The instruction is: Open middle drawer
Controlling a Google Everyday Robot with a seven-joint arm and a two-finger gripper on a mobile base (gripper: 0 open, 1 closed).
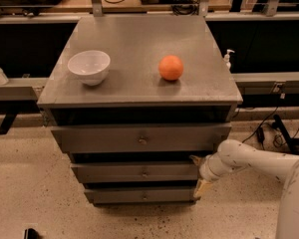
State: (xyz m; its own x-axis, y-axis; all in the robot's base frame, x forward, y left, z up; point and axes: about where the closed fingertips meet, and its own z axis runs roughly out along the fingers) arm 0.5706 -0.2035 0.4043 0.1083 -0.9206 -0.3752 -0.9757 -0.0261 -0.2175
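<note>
Grey cabinet (134,39) on speckled floor (30,193): your gripper (197,174), fingers apart, sits at the middle drawer's (114,173) 3 o'clock end, likely reaching; next, grip its front and pull outward.

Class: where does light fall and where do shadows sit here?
Camera view: light from above brightens the cabinet top; orange and bowl cast small shadows; dark bands sit above each drawer front; the gripper, at the right end of the middle drawer, is lit.

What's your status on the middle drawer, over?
Claw at right end of middle drawer front. Drawer not visibly pulled out. Nothing in front of it; bowl and orange up on cabinet top.
</note>
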